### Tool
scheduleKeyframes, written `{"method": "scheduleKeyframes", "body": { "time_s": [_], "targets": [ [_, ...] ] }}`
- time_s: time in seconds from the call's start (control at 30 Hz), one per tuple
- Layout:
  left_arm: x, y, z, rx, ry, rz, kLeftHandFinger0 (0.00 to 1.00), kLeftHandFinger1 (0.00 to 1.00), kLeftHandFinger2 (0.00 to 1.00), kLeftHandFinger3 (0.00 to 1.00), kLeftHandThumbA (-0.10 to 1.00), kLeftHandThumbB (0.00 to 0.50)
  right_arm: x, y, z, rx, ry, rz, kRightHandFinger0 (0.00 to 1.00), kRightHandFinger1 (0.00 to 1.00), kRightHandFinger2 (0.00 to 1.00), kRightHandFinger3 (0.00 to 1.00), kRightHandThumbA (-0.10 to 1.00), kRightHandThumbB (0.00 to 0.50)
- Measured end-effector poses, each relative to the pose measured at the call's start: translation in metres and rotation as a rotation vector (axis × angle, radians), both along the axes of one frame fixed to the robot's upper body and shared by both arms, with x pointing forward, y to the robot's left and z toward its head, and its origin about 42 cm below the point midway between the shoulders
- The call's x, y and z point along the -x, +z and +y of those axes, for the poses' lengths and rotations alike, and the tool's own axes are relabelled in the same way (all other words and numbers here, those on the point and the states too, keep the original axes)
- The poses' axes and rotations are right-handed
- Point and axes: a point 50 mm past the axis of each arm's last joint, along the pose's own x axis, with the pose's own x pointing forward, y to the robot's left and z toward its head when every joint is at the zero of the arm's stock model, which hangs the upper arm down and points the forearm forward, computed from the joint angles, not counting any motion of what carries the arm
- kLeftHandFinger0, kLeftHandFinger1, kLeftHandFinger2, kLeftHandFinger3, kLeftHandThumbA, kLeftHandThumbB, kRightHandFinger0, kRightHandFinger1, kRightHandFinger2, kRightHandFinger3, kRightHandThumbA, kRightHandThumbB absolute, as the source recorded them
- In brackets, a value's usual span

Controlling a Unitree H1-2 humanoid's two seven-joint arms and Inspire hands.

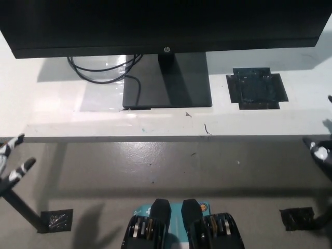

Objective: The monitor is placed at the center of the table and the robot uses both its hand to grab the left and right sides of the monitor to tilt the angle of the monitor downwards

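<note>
A black monitor [166, 23] stands at the middle of the white table [104, 122], its screen filling the top of the head view above its square black base [168, 80]. My white left hand [9, 158] shows at the left edge, below the table's front edge, fingers spread and holding nothing. Only a small part of my black and white right hand [320, 153] shows at the right edge, also below the table's front edge and well away from the monitor. Neither hand touches the monitor.
Black cables [98, 70] loop on the table left of the base. A dark taped patch [258, 87] lies right of the base. Below the table are grey floor, a table leg [21, 207] at left and tape marks [296, 217].
</note>
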Motion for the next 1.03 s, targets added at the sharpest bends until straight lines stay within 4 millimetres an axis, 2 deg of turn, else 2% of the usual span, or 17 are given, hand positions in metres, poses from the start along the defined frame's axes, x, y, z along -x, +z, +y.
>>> {"method": "scheduleKeyframes", "body": {
  "time_s": [0.07, 0.17, 0.2, 0.23, 0.27, 0.3, 0.4, 0.43, 0.5, 0.53, 0.67, 0.8, 0.87, 0.93, 0.97, 1.03],
  "targets": [
    [0.015, -0.001, -0.012, 0.030, -0.027, -0.013, 1.00, 1.00, 1.00, 1.00, 1.00, 0.328, 0.014, 0.005, 0.006, -0.015, 0.024, -0.027, 1.00, 1.00, 1.00, 1.00, 0.90, 0.484],
    [0.034, -0.004, -0.037, 0.095, -0.079, -0.034, 1.00, 1.00, 1.00, 1.00, 1.00, 0.327, 0.036, 0.013, 0.026, -0.056, 0.084, -0.078, 1.00, 1.00, 1.00, 1.00, 0.90, 0.485],
    [0.040, -0.003, -0.045, 0.121, -0.095, -0.045, 1.00, 1.00, 1.00, 1.00, 1.00, 0.362, 0.042, 0.016, 0.032, -0.071, 0.100, -0.092, 1.00, 1.00, 1.00, 1.00, 0.99, 0.434],
    [0.045, -0.002, -0.053, 0.145, -0.111, -0.056, 1.00, 1.00, 1.00, 1.00, 1.00, 0.352, 0.049, 0.018, 0.040, -0.087, 0.117, -0.108, 1.00, 1.00, 1.00, 1.00, 1.00, 0.417],
    [0.051, -0.001, -0.063, 0.174, -0.135, -0.071, 1.00, 1.00, 1.00, 1.00, 1.00, 0.335, 0.056, 0.021, 0.049, -0.103, 0.139, -0.133, 1.00, 1.00, 1.00, 1.00, 1.00, 0.423],
    [0.057, 0.001, -0.078, 0.215, -0.175, -0.090, 1.00, 1.00, 1.00, 1.00, 1.00, 0.318, 0.064, 0.021, 0.064, -0.131, 0.170, -0.157, 1.00, 1.00, 1.00, 1.00, 1.00, 0.405],
    [0.073, 0.001, -0.124, 0.344, -0.288, -0.140, 1.00, 1.00, 1.00, 1.00, 1.00, 0.318, 0.088, 0.012, 0.111, -0.250, 0.259, -0.195, 1.00, 1.00, 1.00, 1.00, 1.00, 0.404],
    [0.077, 0.001, -0.136, 0.384, -0.312, -0.152, 1.00, 1.00, 1.00, 1.00, 1.00, 0.313, 0.094, 0.009, 0.124, -0.285, 0.281, -0.203, 1.00, 1.00, 1.00, 1.00, 1.00, 0.341],
    [0.078, -0.008, -0.147, 0.424, -0.322, -0.151, 1.00, 1.00, 1.00, 1.00, 1.00, 0.295, 0.097, -0.008, 0.141, -0.334, 0.280, -0.179, 1.00, 1.00, 1.00, 1.00, 1.00, 0.360],
    [0.075, -0.016, -0.149, 0.434, -0.314, -0.133, 1.00, 1.00, 1.00, 1.00, 1.00, 0.278, 0.095, -0.019, 0.147, -0.345, 0.272, -0.152, 1.00, 1.00, 1.00, 1.00, 1.00, 0.388],
    [0.068, -0.051, -0.147, 0.434, -0.263, -0.040, 1.00, 1.00, 1.00, 1.00, 1.00, 0.267, 0.090, -0.077, 0.158, -0.351, 0.185, 0.005, 1.00, 1.00, 1.00, 1.00, 1.00, 0.375],
    [0.059, -0.081, -0.141, 0.419, -0.200, 0.029, 1.00, 1.00, 1.00, 1.00, 1.00, 0.300, 0.080, -0.120, 0.161, -0.322, 0.106, 0.115, 1.00, 1.00, 1.00, 1.00, 1.00, 0.373],
    [0.053, -0.092, -0.137, 0.411, -0.166, 0.049, 1.00, 1.00, 1.00, 1.00, 1.00, 0.300, 0.068, -0.135, 0.164, -0.304, 0.068, 0.149, 1.00, 1.00, 1.00, 1.00, 1.00, 0.372],
    [0.048, -0.095, -0.135, 0.407, -0.149, 0.043, 1.00, 1.00, 1.00, 1.00, 1.00, 0.300, 0.059, -0.139, 0.166, -0.297, 0.051, 0.148, 1.00, 1.00, 1.00, 1.00, 1.00, 0.372],
    [0.046, -0.095, -0.135, 0.407, -0.142, 0.035, 1.00, 1.00, 1.00, 1.00, 1.00, 0.319, 0.055, -0.138, 0.168, -0.299, 0.044, 0.138, 1.00, 1.00, 1.00, 1.00, 1.00, 0.384],
    [0.043, -0.096, -0.136, 0.409, -0.137, 0.030, 1.00, 1.00, 1.00, 1.00, 1.00, 0.327, 0.050, -0.138, 0.168, -0.304, 0.035, 0.132, 1.00, 1.00, 1.00, 1.00, 1.00, 0.383]
  ]
}}
